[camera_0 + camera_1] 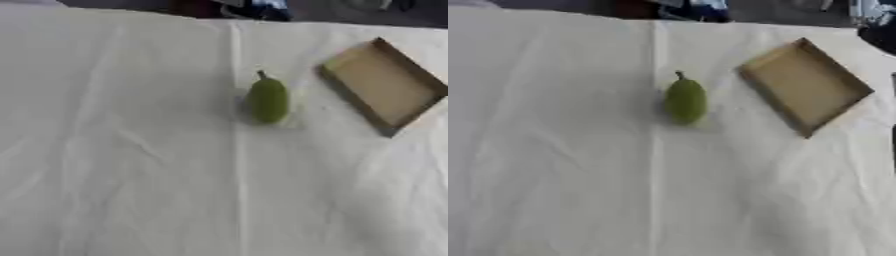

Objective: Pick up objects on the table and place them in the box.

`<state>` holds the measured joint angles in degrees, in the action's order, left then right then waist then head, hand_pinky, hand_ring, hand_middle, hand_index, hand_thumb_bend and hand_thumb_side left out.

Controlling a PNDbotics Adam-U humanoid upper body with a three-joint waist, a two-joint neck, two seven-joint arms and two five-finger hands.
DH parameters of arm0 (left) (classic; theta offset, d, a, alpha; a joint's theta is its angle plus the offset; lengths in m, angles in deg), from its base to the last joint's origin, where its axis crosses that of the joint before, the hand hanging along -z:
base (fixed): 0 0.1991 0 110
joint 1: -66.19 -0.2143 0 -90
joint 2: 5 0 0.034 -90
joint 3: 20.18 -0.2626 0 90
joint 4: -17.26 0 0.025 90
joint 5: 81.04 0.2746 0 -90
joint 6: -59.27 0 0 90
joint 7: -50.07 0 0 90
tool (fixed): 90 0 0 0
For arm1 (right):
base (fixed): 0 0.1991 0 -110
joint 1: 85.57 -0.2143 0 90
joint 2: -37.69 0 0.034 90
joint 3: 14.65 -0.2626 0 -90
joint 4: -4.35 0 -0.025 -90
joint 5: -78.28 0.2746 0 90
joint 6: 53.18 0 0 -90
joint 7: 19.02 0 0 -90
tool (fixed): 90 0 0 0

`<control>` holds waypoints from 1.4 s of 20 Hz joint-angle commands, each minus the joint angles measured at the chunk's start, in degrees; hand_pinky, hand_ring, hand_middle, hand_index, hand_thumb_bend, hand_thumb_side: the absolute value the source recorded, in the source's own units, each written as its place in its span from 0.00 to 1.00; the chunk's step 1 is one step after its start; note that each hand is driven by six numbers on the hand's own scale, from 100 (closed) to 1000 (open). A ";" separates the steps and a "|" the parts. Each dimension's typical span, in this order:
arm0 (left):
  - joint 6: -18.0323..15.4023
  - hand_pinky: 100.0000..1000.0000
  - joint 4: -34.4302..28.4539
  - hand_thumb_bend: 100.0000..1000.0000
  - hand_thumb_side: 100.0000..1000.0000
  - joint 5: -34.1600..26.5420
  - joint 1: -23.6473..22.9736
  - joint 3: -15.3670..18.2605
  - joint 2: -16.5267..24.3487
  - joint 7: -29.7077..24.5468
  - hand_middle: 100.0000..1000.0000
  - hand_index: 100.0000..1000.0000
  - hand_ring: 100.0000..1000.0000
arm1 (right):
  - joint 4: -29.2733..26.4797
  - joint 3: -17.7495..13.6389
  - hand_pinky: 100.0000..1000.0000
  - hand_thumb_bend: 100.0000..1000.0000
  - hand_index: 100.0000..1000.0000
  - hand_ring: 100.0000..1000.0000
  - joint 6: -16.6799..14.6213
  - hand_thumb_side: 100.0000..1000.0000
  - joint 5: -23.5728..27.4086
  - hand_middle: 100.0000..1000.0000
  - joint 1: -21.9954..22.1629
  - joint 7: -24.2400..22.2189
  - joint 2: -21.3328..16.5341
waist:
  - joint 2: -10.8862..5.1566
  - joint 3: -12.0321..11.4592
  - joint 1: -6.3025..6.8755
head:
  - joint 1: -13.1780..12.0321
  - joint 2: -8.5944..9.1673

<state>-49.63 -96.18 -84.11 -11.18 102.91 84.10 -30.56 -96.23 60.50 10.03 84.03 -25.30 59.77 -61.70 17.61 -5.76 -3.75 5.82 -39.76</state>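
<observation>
Neither of my hands shows in either eye view, so I cannot tell whether their fingers are spread, pressed together or pinching anything; only some black and silver parts show at the right edge of the right eye view. I judge the task not yet begun.

Working outward from where a hand should enter, the lower half of the frame is only the creased white cloth (131,190) covering the table, with a long fold running top to bottom through the middle. Just above centre, right on that fold line, lies the small green pear-shaped fruit with a dark stem (268,100), stem pointing towards the top of the frame. It lies on its side, apart from everything else.

To the upper right of the fruit, near but not touching, sits the shallow brown cardboard box (805,84), turned so a corner points toward the bottom of the frame. Its floor is bare as far as I can see. In the left eye view its right corner runs to the picture's edge.

My worries from here: the fruit is rounded and smooth-looking, so I expect it may roll along the cloth if my fingers nudge it before closing round it. The loose cloth may bunch up under a hand. The box walls look low and light, so a careless release could push the box or let the fruit roll out over the rim
</observation>
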 commanded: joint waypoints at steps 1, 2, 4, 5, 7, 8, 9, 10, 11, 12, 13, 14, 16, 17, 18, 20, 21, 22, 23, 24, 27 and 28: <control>0.04 0.47 -1.14 0.00 0.28 0.06 0.25 0.48 1.18 -0.05 0.61 0.70 0.57 | -0.51 -0.70 0.74 0.00 0.78 0.60 0.11 0.12 0.07 0.59 -0.52 -0.17 -2.03 | -1.10 -0.04 0.33 | 1.13 -0.43; 0.05 0.47 -1.14 0.00 0.28 0.05 0.20 0.50 1.15 -0.06 0.61 0.70 0.57 | -0.53 -0.70 0.74 0.00 0.78 0.60 0.15 0.12 0.07 0.59 -0.50 -0.23 -2.01 | -1.09 -0.02 0.37 | 1.49 -0.53; 0.03 0.47 -1.14 0.00 0.28 0.05 0.09 0.52 1.08 -0.09 0.61 0.70 0.58 | -0.55 -0.63 0.74 0.00 0.78 0.60 0.24 0.12 -0.06 0.59 -0.50 -0.50 -2.06 | -1.07 0.06 0.52 | 2.05 -0.68; 0.02 0.47 -1.14 0.00 0.28 0.05 0.02 0.54 1.05 -0.09 0.61 0.70 0.58 | -0.54 -0.56 0.74 0.00 0.78 0.60 0.26 0.12 -0.20 0.59 -0.56 -0.66 -2.15 | -1.07 0.11 0.62 | 2.21 -0.73; -0.02 0.47 -1.14 0.00 0.28 0.05 -0.09 0.55 1.03 -0.08 0.61 0.70 0.58 | -0.40 -0.32 0.74 0.00 0.78 0.60 0.17 0.11 -0.60 0.59 -0.75 -0.90 -2.49 | -1.09 0.20 0.79 | 2.29 -0.80; -0.04 0.47 -1.14 0.00 0.28 0.05 -0.15 0.54 1.02 -0.08 0.61 0.70 0.58 | -0.21 -0.05 0.74 0.00 0.78 0.61 0.04 0.11 -0.86 0.59 -0.94 -1.06 -2.80 | -1.10 0.25 0.88 | 2.24 -0.83; -0.06 0.47 -1.14 0.00 0.28 0.05 -0.20 0.54 1.00 -0.08 0.61 0.70 0.58 | 0.07 0.27 0.74 0.00 0.78 0.61 -0.15 0.11 -1.12 0.60 -1.16 -1.22 -3.14 | -1.12 0.29 0.94 | 2.14 -0.86; -0.05 0.47 -1.14 0.00 0.28 0.05 -0.26 0.54 0.99 -0.08 0.61 0.70 0.58 | 0.41 0.58 0.74 0.00 0.78 0.61 -0.34 0.11 -1.41 0.60 -1.40 -1.36 -3.50 | -1.13 0.33 0.99 | 2.01 -0.88; -0.05 0.47 -1.14 0.00 0.28 0.06 -0.31 0.53 0.97 -0.10 0.61 0.70 0.58 | 0.79 0.96 0.74 0.00 0.78 0.61 -0.62 0.11 -1.68 0.60 -1.68 -1.53 -3.97 | -1.14 0.34 1.00 | 1.81 -0.89; -0.03 0.47 -1.14 0.00 0.28 0.06 -0.36 0.54 0.96 -0.12 0.61 0.70 0.58 | 1.33 1.30 0.75 0.00 0.78 0.62 -0.79 0.11 -2.07 0.60 -1.94 -1.65 -4.47 | -1.16 0.36 1.02 | 1.65 -0.91; -0.02 0.47 -1.14 0.00 0.28 0.06 -0.39 0.54 0.95 -0.13 0.61 0.70 0.58 | 1.95 1.73 0.75 0.00 0.78 0.62 -0.95 0.11 -2.55 0.60 -2.29 -1.74 -5.05 | -1.18 0.35 1.01 | 1.53 -0.91; -0.02 0.47 -1.14 0.00 0.28 0.05 -0.41 0.54 0.96 -0.13 0.61 0.70 0.58 | 2.61 2.22 0.75 0.00 0.78 0.62 -1.13 0.11 -3.03 0.60 -2.67 -1.77 -5.59 | -1.20 0.34 1.00 | 1.45 -0.93; 0.00 0.47 -1.14 0.00 0.28 0.04 -0.47 0.52 0.98 -0.17 0.61 0.70 0.58 | 4.11 3.80 0.75 0.00 0.79 0.64 -1.59 0.12 -4.29 0.61 -3.70 -2.29 -6.96 | -1.28 0.29 0.96 | 1.32 -1.04; 0.01 0.47 -1.14 0.00 0.28 0.04 -0.51 0.50 0.99 -0.19 0.61 0.70 0.58 | 4.98 4.84 0.76 0.00 0.79 0.65 -1.93 0.13 -5.05 0.63 -4.37 -2.82 -7.68 | -1.32 0.25 0.94 | 1.26 -1.08; 0.03 0.47 -1.14 0.00 0.28 0.03 -0.54 0.48 0.99 -0.22 0.61 0.70 0.58 | 5.94 6.03 0.76 0.00 0.79 0.66 -2.35 0.14 -5.92 0.63 -5.15 -3.54 -8.41 | -1.37 0.21 0.91 | 1.20 -1.10; 0.06 0.47 -1.14 0.00 0.28 0.00 -0.57 0.43 1.00 -0.28 0.61 0.70 0.58 | 8.10 8.79 0.76 0.00 0.80 0.68 -3.45 0.18 -7.73 0.65 -7.05 -5.38 -9.76 | -1.47 0.10 0.87 | 1.15 -1.11; 0.07 0.47 -1.14 0.00 0.28 -0.01 -0.59 0.39 1.02 -0.32 0.61 0.70 0.58 | 9.19 10.28 0.77 0.00 0.80 0.69 -4.09 0.20 -8.62 0.66 -8.06 -6.42 -10.36 | -1.51 0.02 0.83 | 1.19 -1.12; 0.08 0.47 -1.14 0.00 0.28 -0.03 -0.59 0.36 1.03 -0.36 0.61 0.70 0.58 | 10.35 11.78 0.77 0.00 0.80 0.70 -4.78 0.22 -9.52 0.67 -9.13 -7.54 -10.85 | -1.54 -0.04 0.80 | 1.24 -1.12; 0.09 0.47 -1.14 0.00 0.29 -0.05 -0.60 0.33 1.03 -0.39 0.61 0.70 0.58 | 11.45 13.25 0.77 0.00 0.81 0.71 -5.54 0.24 -10.39 0.69 -10.21 -8.65 -11.28 | -1.58 -0.12 0.75 | 1.30 -1.11; 0.11 0.47 -1.14 0.00 0.29 -0.07 -0.61 0.30 1.02 -0.44 0.61 0.70 0.58 | 12.51 14.64 0.77 0.00 0.81 0.71 -6.31 0.25 -11.21 0.69 -11.29 -9.71 -11.60 | -1.60 -0.18 0.72 | 1.33 -1.11; 0.15 0.47 -1.14 0.00 0.29 -0.13 -0.66 0.24 1.02 -0.56 0.61 0.70 0.58 | 15.44 18.27 0.78 0.00 0.83 0.74 -8.47 0.31 -13.90 0.72 -14.29 -12.58 -12.24 | -1.69 -0.36 0.61 | 1.41 -1.17; 0.17 0.47 -1.14 0.00 0.29 -0.15 -0.67 0.22 1.03 -0.59 0.61 0.70 0.58 | 16.36 19.44 0.78 0.00 0.83 0.75 -9.16 0.32 -14.89 0.73 -15.20 -13.55 -12.35 | -1.72 -0.40 0.57 | 1.41 -1.19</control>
<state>-49.40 -96.19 -84.14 -12.11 102.89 84.04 -30.89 -80.60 79.03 1.68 70.43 -39.31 47.37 -71.71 17.11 -6.11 -3.35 7.15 -40.80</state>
